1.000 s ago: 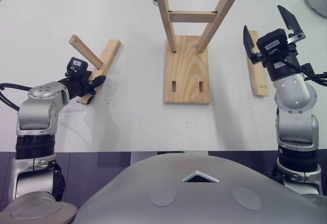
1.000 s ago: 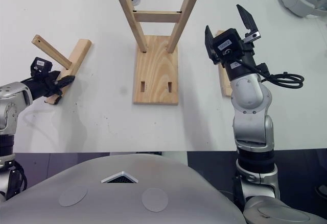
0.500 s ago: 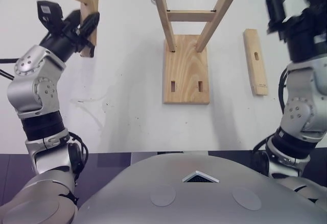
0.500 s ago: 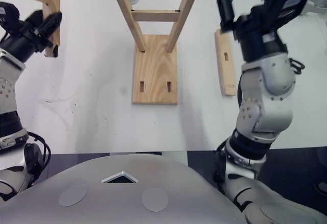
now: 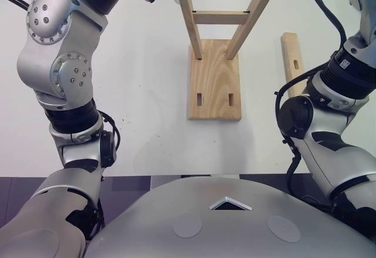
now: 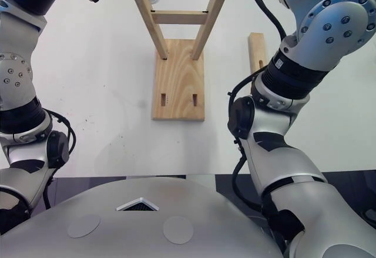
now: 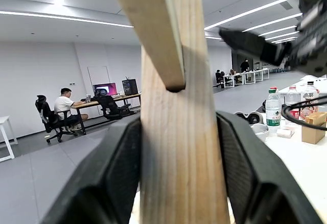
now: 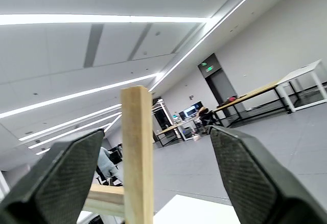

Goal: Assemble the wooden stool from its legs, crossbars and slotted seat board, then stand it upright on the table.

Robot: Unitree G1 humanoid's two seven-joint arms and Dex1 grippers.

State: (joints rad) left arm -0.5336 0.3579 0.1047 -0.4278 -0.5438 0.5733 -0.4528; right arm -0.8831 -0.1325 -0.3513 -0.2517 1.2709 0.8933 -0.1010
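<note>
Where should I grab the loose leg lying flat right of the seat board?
Probably come straight down from above and pinch the loose leg across its narrow width, near the slot. It lies flat on the table, so only its long side edges offer opposing faces.

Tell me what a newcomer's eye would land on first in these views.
Dead centre on the table, the seat board lies flat with two legs, joined by a crossbar, rising from its far end, while its two near slots are empty. In the left wrist view, the left pincer is shut on another leg piece. A loose slotted leg lies right of the board.
</note>
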